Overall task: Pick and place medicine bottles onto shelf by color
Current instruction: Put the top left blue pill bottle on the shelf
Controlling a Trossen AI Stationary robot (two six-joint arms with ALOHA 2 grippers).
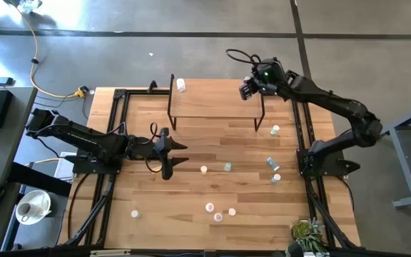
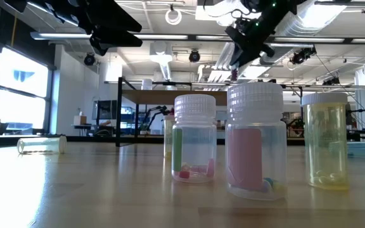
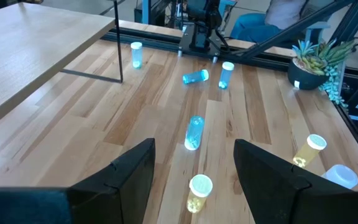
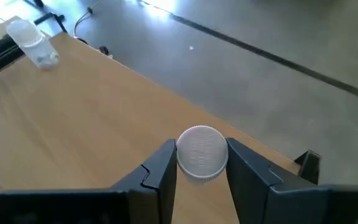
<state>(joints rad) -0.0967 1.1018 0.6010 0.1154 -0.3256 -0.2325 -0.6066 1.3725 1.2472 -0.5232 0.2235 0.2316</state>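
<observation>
The right gripper (image 4: 201,171) is closed on a white-capped bottle (image 4: 201,151), cap toward the wrist camera, so the bottle's long axis is tilted well off vertical between the fingers. In the high view this gripper (image 1: 248,88) sits over the far right corner of the shelf (image 1: 212,96), close to its back edge; the board lies directly below, so the coming move looks like a plain descent, with little margin toward the floor side. Across the board, one clear bottle (image 4: 33,42) already stands near the far left corner, well apart and not in the way. The left gripper (image 1: 171,153) waits half open and empty over the worktop (image 1: 191,185) in front of the shelf. Beyond it, loose bottles lie scattered on the worktop, among them a teal one on its side (image 3: 194,132) and a yellow one standing (image 3: 199,193).
</observation>
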